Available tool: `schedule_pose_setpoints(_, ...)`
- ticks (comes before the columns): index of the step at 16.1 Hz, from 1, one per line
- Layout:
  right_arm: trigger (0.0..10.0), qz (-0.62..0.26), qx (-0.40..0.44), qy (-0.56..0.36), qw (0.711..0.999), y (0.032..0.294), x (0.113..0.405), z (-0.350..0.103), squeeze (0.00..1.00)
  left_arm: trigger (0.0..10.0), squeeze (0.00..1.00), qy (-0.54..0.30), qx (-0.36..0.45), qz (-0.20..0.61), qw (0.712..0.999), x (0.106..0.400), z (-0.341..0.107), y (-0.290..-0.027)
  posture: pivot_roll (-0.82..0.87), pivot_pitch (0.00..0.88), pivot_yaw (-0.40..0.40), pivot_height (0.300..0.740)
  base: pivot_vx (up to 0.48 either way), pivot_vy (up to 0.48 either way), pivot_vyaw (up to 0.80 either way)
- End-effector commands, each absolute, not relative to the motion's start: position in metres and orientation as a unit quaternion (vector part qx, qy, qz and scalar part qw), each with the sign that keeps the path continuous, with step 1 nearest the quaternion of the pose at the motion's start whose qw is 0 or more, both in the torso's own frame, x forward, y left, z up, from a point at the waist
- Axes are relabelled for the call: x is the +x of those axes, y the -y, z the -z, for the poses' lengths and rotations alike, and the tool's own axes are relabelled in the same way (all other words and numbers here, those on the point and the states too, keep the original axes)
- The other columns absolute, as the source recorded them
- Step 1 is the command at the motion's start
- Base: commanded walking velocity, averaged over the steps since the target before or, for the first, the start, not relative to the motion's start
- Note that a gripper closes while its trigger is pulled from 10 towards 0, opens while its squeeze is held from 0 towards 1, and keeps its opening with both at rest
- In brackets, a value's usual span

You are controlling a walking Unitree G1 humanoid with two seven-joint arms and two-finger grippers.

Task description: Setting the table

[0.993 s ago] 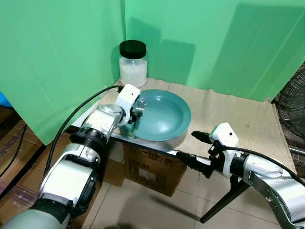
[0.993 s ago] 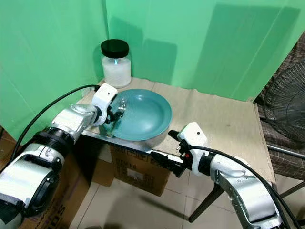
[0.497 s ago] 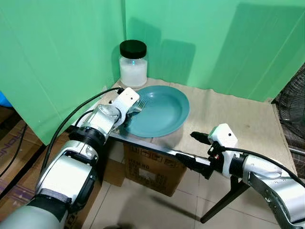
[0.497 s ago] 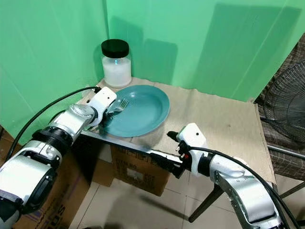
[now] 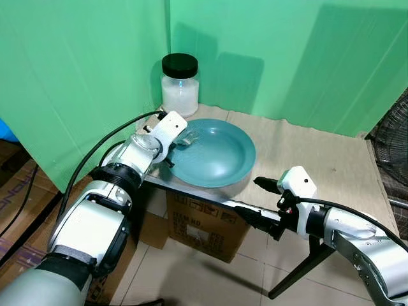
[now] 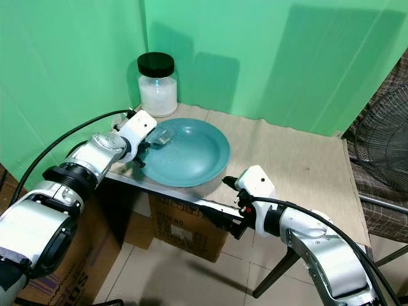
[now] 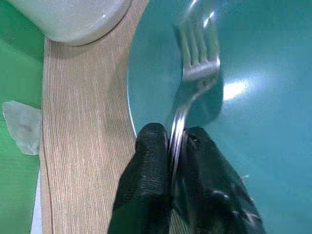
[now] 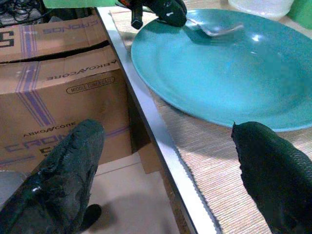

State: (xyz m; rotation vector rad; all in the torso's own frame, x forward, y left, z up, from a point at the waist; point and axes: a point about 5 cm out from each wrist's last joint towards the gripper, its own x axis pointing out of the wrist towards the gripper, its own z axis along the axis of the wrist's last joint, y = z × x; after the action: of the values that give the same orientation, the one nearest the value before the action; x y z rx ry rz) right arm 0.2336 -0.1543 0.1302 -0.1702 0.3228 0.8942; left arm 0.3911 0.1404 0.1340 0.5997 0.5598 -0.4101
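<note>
Since a second ago: plate [image 5: 217, 153] lies flat again — left claw [image 7: 176, 141] still clamps fork [image 7: 195, 78].
Right claw [image 8: 165, 161]: spread apart.
Box [image 8: 58, 97] print: "ABKONCORE".

A small table [image 5: 319, 159] (tan woven mat on top) carries 1 teal plate [image 5: 217, 156] and 1 black-lidded jar [image 5: 179, 85].

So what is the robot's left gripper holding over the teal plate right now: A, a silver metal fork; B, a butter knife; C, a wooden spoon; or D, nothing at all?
A: the left gripper has its black fingers pinched on the handle of a silver metal fork, whose tines reach out over the round teal plate.
</note>
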Motion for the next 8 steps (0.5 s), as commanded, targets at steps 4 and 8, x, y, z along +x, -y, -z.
schedule_pose_setpoints(4,10.0,-0.436,-0.083,-0.157,0.882,0.157,0.232,-0.13,0.0,0.0,0.0,-0.263,0.28,0.199,0.901,0.394,-0.14,-0.142,0.03,0.0,-0.047,0.74,0.0,0.0,0.0)
schedule_pose_setpoints(8,10.0,-0.431,-0.083,-0.154,0.885,0.157,0.234,-0.13,0.0,0.0,0.0,-0.228,0.257,0.198,0.918,0.4,-0.156,-0.145,0.04,0.0,-0.047,0.74,0.0,0.0,0.0)
